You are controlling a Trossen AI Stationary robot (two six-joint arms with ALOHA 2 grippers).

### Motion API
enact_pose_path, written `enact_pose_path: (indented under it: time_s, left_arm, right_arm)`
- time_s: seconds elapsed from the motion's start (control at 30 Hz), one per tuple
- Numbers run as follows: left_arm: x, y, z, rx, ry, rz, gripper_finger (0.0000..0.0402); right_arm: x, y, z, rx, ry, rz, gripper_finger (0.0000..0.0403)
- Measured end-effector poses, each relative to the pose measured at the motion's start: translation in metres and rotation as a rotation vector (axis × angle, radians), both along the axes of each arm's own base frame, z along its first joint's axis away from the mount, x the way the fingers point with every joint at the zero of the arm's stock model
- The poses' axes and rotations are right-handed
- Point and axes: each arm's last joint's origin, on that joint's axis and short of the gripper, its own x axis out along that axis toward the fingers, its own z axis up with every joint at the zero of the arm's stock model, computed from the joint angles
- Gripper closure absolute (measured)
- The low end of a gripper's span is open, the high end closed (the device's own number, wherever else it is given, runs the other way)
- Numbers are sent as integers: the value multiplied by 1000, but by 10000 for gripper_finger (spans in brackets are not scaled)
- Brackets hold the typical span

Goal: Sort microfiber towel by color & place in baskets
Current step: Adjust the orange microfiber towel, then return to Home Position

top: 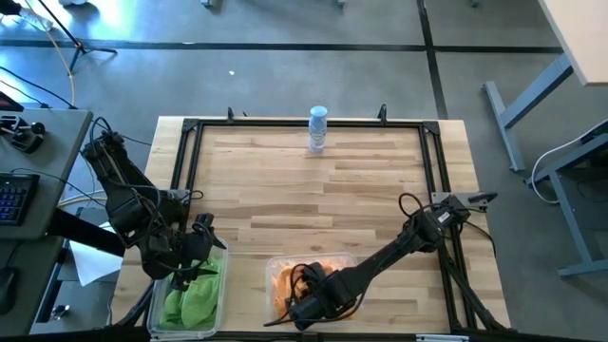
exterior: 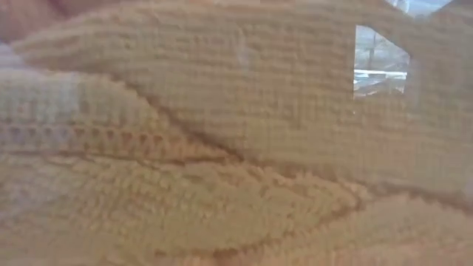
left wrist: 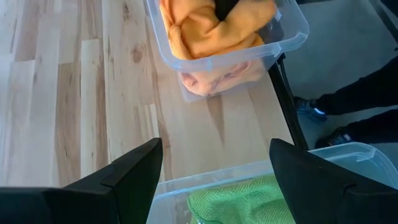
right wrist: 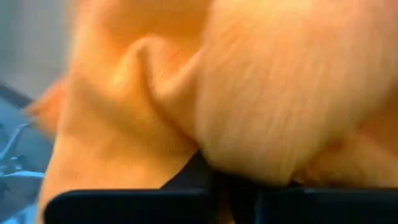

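Green microfiber towels [top: 193, 297] lie bunched in the narrower clear basket [top: 220, 285] at the table's near left; the left wrist view shows one green towel [left wrist: 249, 202] too. My left gripper [top: 201, 242] [left wrist: 214, 174] hangs open just above that basket's far rim, touching nothing. Orange towels [top: 285, 282] [left wrist: 211, 28] fill the wider clear basket [top: 275, 261] [left wrist: 292, 37] at near centre. My right gripper [top: 310, 302] is down inside this basket among the orange towels. Orange cloth [right wrist: 249, 93] fills the right wrist view and the low view [exterior: 222, 148].
A small clear bottle [top: 317, 128] stands near the middle of the table's far edge. A black frame [top: 304, 123] borders the tabletop. Bare wood [top: 313, 199] lies between the bottle and the baskets. A person's dark legs [left wrist: 354, 106] show beyond the table's near edge.
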Motion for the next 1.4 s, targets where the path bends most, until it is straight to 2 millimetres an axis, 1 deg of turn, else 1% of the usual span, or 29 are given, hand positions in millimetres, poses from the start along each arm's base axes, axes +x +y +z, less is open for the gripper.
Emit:
enact_pose_path:
  time_s: [0.13, 0.27, 0.37, 0.53, 0.63, 0.7, 0.8, 0.87, 0.93, 1.03, 1.13, 1.27, 1.33, 1.4]
  left_arm:
    - [0, 0, 0, -1, 0, 0, 117]
    - [0, 0, 0, 0, 0, 0, 117]
    - [0, 0, 0, -1, 0, -1, 117]
    - [0, 0, 0, -2, 0, -1, 117]
    - [1, -1, 1, -12, -8, -1, 117]
    - [1, -1, 1, -16, -10, -1, 117]
    - [1, -2, 1, -21, -16, 0, 117]
    - [2, -3, 3, -60, -27, 24, 117]
    - [4, -4, 5, -68, -50, 14, 117]
    - [11, -2, 7, -53, -86, -7, 117]
    - [22, 5, 3, -46, -94, 13, 117]
    - [42, 20, -10, -77, -71, -12, 117]
    - [52, 28, -16, -103, -76, -26, 117]
    - [60, 37, -20, -113, -85, -21, 117]
  right_arm:
    - [-5, -2, 31, -44, -64, 20, 333]
    - [-14, -3, 47, -47, -89, 18, 284]
    - [-20, -3, 60, -16, -93, 18, 261]
    - [-32, -1, 85, -26, -160, 49, 250]
    - [-45, -1, 104, -92, -222, 73, 249]
    - [-53, -3, 112, -136, -226, 129, 249]
    - [-59, -3, 114, -170, -193, 251, 249]
    - [-60, -4, 114, -183, -176, 275, 249]
    - [-61, -7, 114, -215, -164, 293, 249]
    - [-63, -12, 113, -271, -128, 357, 257]
    - [-60, -18, 113, -322, -108, 451, 282]
    - [-56, -24, 113, -381, -95, 582, 336]
    - [-57, -29, 116, -402, -81, 625, 372]
    - [-59, -35, 122, -428, -84, 666, 395]
